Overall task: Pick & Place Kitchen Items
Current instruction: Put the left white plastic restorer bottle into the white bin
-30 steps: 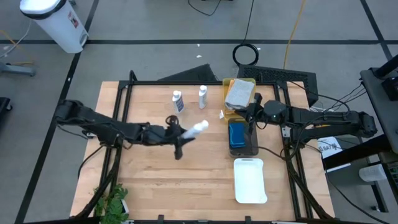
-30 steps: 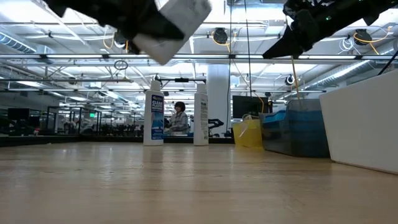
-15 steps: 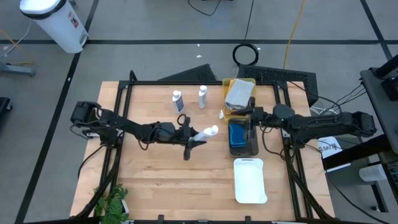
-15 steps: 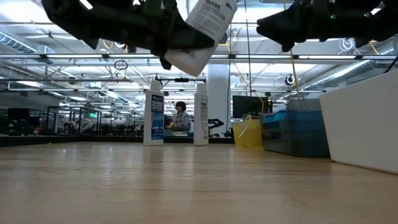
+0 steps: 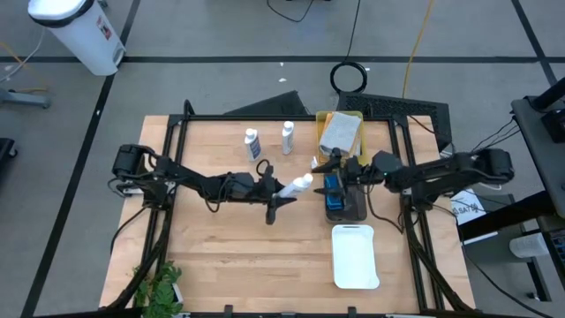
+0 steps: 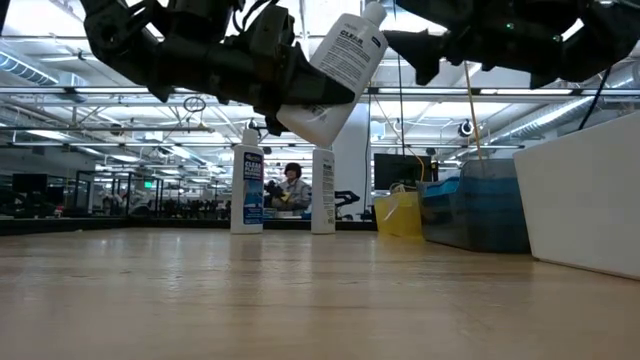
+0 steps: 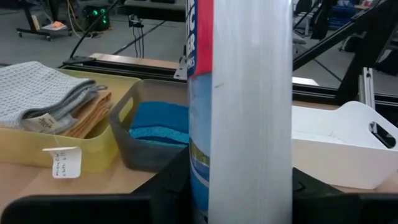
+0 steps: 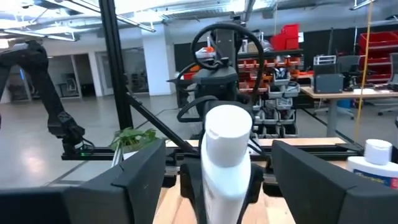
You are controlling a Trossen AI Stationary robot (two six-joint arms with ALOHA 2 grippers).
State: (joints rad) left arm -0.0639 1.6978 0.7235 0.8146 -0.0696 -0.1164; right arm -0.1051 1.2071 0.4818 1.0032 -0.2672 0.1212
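White, blue-labelled bottle [image 5: 294,185] held aloft, tilted, above mid-table by the left gripper [image 5: 269,186], cap toward the wide-spread right gripper [image 5: 334,165] beside the dark grey tray [image 5: 360,210]: apparently a handover.

Four cameras, one shared bottle [image 5: 296,185]
Overhead looks straight down; low looks level across the desk [image 5: 221,256]; wrist views sit close.
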